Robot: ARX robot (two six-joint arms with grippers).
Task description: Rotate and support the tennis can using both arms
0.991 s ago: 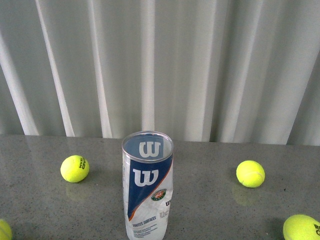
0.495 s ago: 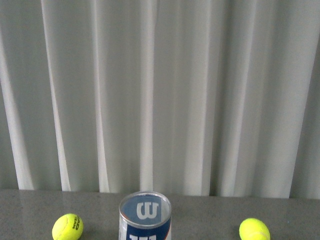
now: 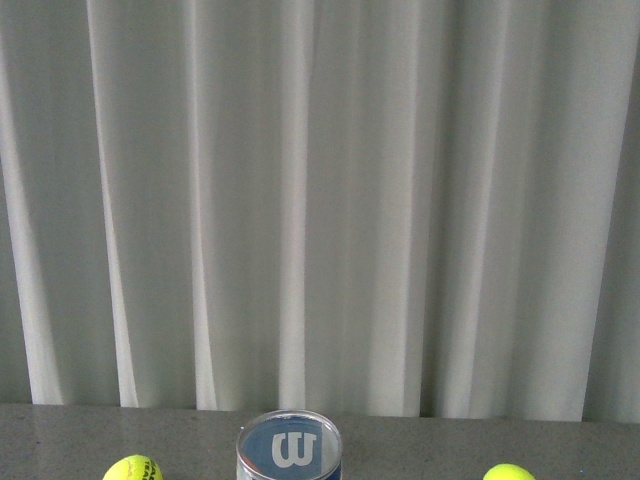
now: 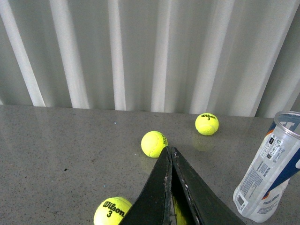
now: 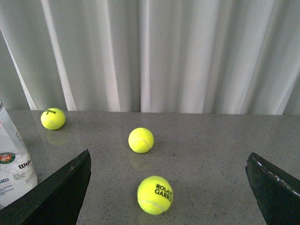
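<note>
White curtains hung behind the grey counter (image 4: 56,150), where the tennis can (image 4: 269,176) stood upright — long axis vertical, open rim up — between my two arms and touched by neither. My left hand (image 4: 169,157) was clenched shut; my right hand (image 5: 168,187) was spread wide — the can just beside one finger, seemingly nearer.

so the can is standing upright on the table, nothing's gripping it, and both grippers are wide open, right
Not quite. The tennis can does stand upright on the table with nothing gripping it, and the right gripper is wide open, but the left gripper is shut. The left wrist view shows its fingers pressed together, apart from the can.
</note>
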